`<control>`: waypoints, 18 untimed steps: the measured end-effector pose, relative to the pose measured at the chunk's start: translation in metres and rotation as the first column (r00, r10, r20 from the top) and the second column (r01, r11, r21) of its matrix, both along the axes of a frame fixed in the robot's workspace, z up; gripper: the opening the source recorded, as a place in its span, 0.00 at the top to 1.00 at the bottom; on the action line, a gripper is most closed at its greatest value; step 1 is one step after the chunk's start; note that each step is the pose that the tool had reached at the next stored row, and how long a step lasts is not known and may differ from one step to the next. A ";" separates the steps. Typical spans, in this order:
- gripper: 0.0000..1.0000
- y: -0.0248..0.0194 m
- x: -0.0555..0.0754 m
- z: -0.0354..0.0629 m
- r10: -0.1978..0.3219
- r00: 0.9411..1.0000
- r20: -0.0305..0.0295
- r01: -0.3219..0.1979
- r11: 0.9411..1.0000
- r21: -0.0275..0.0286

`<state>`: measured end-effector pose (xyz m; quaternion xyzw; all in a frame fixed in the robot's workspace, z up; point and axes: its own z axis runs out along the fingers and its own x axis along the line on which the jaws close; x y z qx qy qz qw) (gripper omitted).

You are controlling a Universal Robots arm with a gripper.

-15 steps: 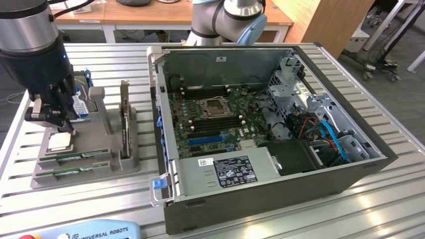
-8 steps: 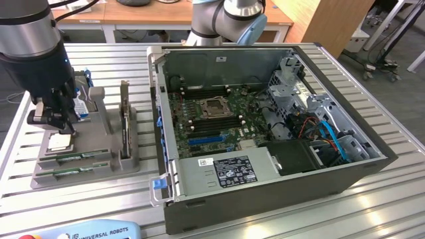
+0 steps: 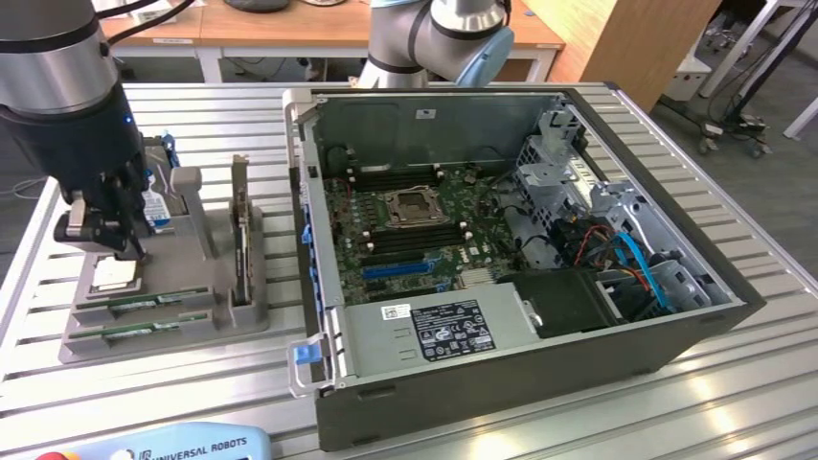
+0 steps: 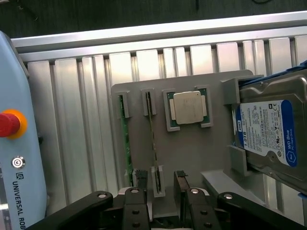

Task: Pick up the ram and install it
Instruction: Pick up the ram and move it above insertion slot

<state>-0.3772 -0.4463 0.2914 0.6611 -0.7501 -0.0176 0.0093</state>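
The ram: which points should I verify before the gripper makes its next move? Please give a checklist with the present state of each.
1. The gripper is open: ok.
2. The gripper holds nothing: ok.
3. The ram sits in the gray holder: ok.
4. The ram's line runs between the fingers: ok, but nearer one finger.
5. The processor is apart from the fingers: ok.
6. A free slot on the motherboard: cannot tell.

On the slatted metal table [image 3: 715,402], an open computer case [image 3: 511,383] sits center-right, while a gray holder [image 3: 243,316] at the exterior view's left carries a silver processor [image 4: 190,107], blue-labelled hard drive [image 4: 271,132] and upright expansion card [image 3: 239,216].
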 end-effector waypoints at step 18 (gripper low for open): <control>0.65 -0.0176 0.000 -0.0113 0.002 1.000 0.000 -0.002 1.000 0.000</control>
